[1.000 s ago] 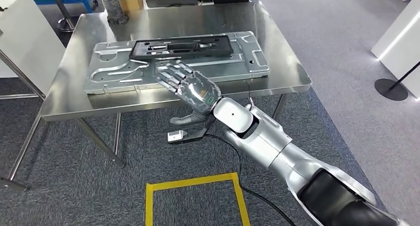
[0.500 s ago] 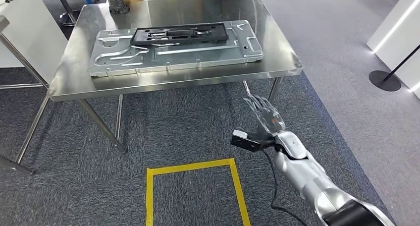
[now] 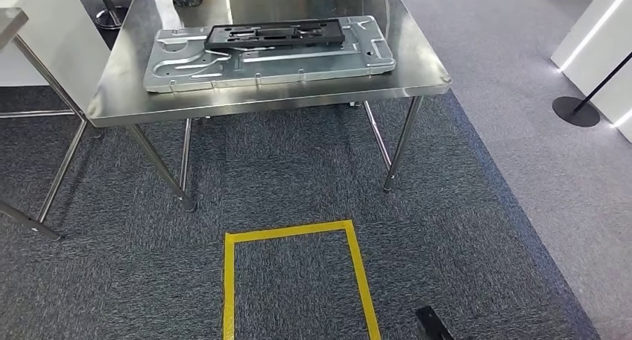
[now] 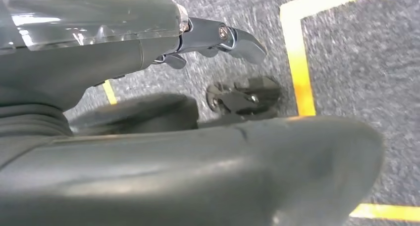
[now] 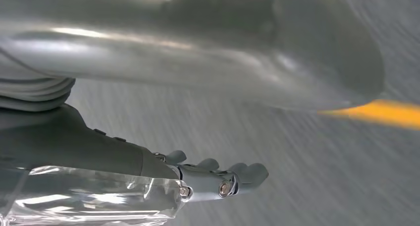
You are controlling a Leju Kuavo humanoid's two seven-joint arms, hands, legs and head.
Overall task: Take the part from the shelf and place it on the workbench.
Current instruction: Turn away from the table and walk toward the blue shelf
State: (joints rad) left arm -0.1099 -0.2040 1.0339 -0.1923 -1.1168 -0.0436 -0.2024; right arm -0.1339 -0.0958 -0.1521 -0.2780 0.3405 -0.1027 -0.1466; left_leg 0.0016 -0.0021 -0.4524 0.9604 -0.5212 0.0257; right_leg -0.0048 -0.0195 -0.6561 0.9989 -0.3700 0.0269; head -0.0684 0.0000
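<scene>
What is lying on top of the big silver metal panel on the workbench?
A black rectangular frame part lies flat on the silver metal panel, along its far edge, on the steel workbench. The strip of panel beneath the frame is covered, apart from what shows through its openings.

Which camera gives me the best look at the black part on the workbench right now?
The head view: the black part lies whole and unobstructed on the grey metal panel on the workbench. Both wrist views face the carpet, showing none of it.

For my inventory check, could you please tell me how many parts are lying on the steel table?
2: a large silver metal plate flat on the table, and a black frame resting on the plate's far side.
</scene>
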